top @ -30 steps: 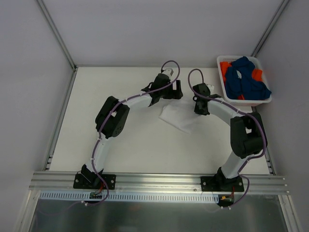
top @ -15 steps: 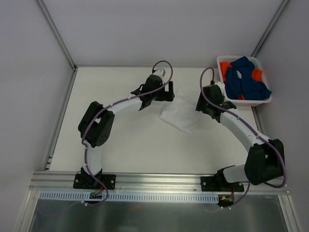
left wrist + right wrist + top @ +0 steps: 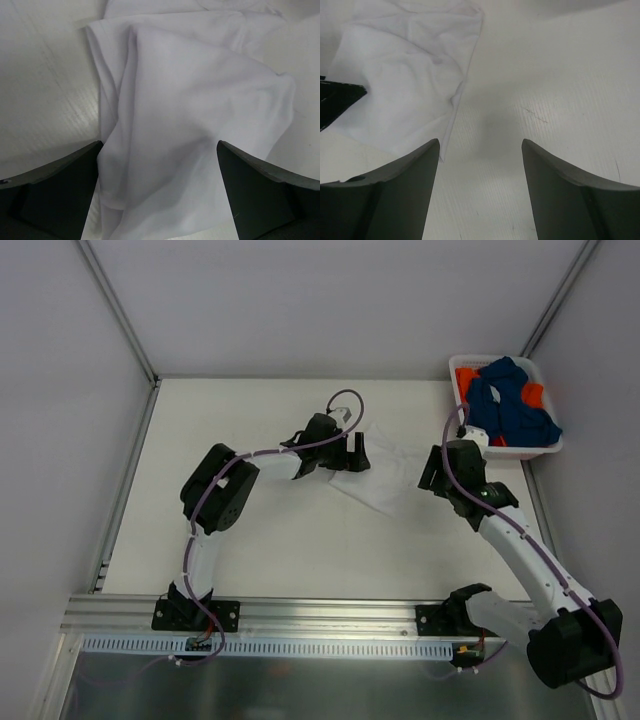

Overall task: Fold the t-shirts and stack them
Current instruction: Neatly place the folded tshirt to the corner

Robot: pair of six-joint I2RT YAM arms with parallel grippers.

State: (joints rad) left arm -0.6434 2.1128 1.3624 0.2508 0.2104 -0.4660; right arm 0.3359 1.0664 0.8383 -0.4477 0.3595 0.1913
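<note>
1. One white t-shirt (image 3: 385, 475) lies crumpled on the worktop (image 3: 250, 530), between the two claws. It is the only shirt outside the basket
2. One white basket (image 3: 520, 450) at the far right corner holds dark blue cloth (image 3: 510, 405) and orange cloth (image 3: 533, 393), bunched together. How many shirts that makes cannot be told
3. The left claw (image 3: 157, 150) has its jaws spread wide, low over the white t-shirt's rumpled edge, gripping nothing
4. The right claw (image 3: 480, 145) has its jaws apart, holding nothing, over bare worktop just beside the shirt's edge

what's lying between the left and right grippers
The white t-shirt lies crumpled between the left gripper and right gripper, seen in the top external view.
</note>
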